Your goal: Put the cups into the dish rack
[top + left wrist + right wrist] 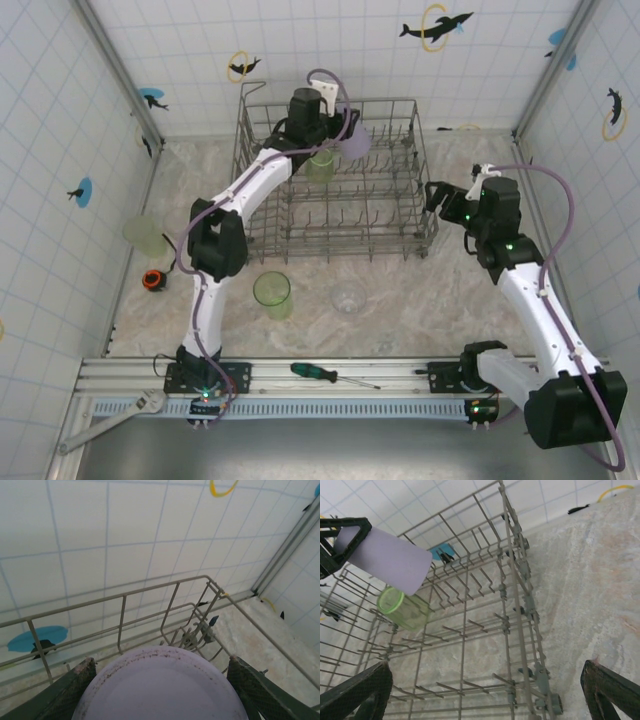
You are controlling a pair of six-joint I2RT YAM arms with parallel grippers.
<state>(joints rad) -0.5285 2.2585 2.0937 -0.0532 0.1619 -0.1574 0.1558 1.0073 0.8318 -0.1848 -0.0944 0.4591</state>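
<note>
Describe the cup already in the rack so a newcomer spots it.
Start at the large grey wire dish rack. In its far half a translucent green tumbler leans among the tines. Unlike the lilac cup beside it, it is see-through and unheld.

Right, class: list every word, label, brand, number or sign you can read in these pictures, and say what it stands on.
No text can be read in any view.
The wall stickers show dark sea animals with yellow rings, no letters.
On the screwdriver, any marking on the handle is too small to read.
The lilac cup is plain where it shows.
</note>
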